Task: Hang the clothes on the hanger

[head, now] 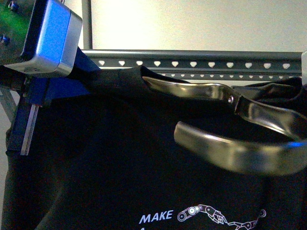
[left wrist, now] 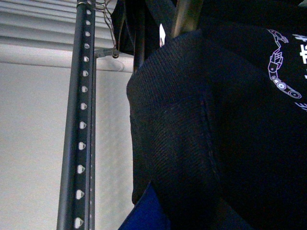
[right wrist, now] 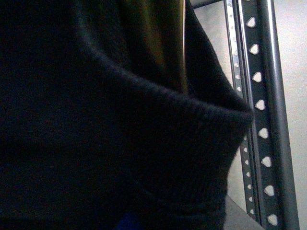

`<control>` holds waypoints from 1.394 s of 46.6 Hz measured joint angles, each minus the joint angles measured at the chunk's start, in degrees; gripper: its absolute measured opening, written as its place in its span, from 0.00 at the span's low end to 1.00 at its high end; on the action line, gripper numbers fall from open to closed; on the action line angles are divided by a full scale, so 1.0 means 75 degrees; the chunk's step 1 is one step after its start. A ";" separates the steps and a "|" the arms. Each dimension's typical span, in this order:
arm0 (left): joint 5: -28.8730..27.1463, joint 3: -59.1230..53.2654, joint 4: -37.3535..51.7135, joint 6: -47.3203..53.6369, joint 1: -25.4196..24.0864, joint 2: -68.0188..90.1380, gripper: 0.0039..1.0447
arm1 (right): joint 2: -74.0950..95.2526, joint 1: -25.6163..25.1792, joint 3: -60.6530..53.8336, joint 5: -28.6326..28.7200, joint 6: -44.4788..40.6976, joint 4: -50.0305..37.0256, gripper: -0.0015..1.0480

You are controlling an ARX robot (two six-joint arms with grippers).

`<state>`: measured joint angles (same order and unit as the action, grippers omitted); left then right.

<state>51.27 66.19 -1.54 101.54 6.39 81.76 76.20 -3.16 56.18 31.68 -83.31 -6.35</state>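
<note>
**Shirt held up at the rail**

The shirt [head: 96, 158] hangs just in front of the rail [head: 201, 63], its top edge level with the row of heart holes. The left gripper [head: 159, 104] is spread wide: its upper finger [head: 192, 89] is tucked into the shirt's top fold and its lower finger [head: 230, 148] lies across the cloth's front. The right gripper [head: 85, 67] is buried in fabric, so its opening cannot be told.

One black T-shirt [head: 105, 158], one grey rack [head: 201, 54]

The T-shirt [head: 105, 163] is matt black knitted cloth, finely ribbed. The rack [head: 201, 55], at twelve o'clock, is smooth grey metal, faintly satin.
</note>
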 joint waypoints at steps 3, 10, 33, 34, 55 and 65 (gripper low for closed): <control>0.0000 0.0000 0.0000 -0.0143 0.0000 0.0000 0.04 | 0.0029 -0.0035 -0.0047 0.0038 0.0102 -0.0152 0.09; 0.0052 0.0000 0.0017 -0.0009 0.0006 -0.0003 0.30 | 0.0157 -0.0221 -0.0338 0.0003 0.0411 -0.0318 0.08; -0.4141 -0.0370 0.2585 -0.6557 -0.0017 -0.0163 0.94 | 0.1014 -0.1236 -0.0175 -0.1093 0.1915 0.1577 0.08; -0.4517 -0.0262 0.2556 -0.7344 -0.0090 -0.0163 0.94 | 0.1026 -0.1227 -0.0061 -0.1183 0.2110 0.1821 0.08; -0.6825 -0.1032 0.2229 -1.5670 -0.0901 -0.0968 0.71 | 0.1107 -0.0522 0.2241 -0.0612 0.9436 0.3383 0.04; -0.6819 -0.3357 0.3462 -1.3916 -0.0833 -0.2530 0.39 | 0.1714 -0.0519 0.3748 -0.0848 1.2287 0.3590 0.04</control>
<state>0.12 41.01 24.43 -2.83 0.14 62.78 89.06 -7.05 84.29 25.32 8.84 20.58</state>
